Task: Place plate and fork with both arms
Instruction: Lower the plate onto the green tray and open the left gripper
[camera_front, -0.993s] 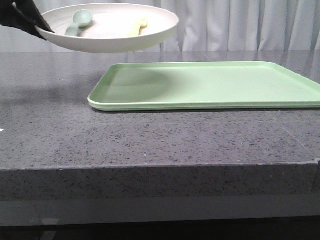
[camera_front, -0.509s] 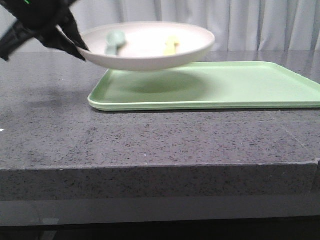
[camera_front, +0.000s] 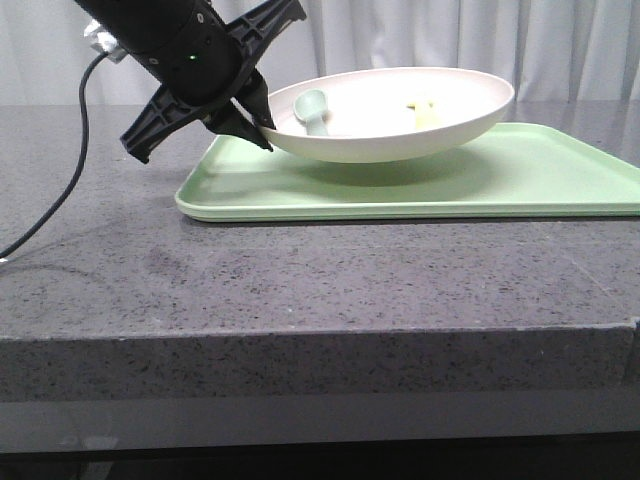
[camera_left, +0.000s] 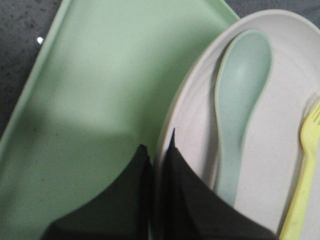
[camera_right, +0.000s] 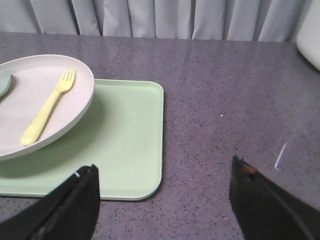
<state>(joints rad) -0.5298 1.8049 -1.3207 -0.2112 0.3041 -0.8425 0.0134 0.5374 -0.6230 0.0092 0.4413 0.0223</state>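
Note:
My left gripper (camera_front: 258, 122) is shut on the left rim of the off-white plate (camera_front: 400, 135) and holds it tilted just above the light-green tray (camera_front: 420, 185). In the left wrist view the two black fingers (camera_left: 185, 190) pinch the plate's rim (camera_left: 192, 95). The yellow fork (camera_front: 424, 112) lies in the plate, and shows in the left wrist view (camera_left: 305, 170) and the right wrist view (camera_right: 47, 109). My right gripper (camera_right: 162, 172) is open and empty above the table, off the tray's right edge; it does not show in the front view.
A pale grey-green spoon (camera_front: 312, 108) lies in the plate beside the fork, also in the left wrist view (camera_left: 237, 110). The tray (camera_right: 130, 140) lies on a dark speckled stone table (camera_front: 300, 290). Curtains hang behind. A white object (camera_right: 310, 40) stands at the table's far side.
My left arm has carried the plate, with fork and spoon in it, to the right and down, from beside the tray to just over the tray's left half.

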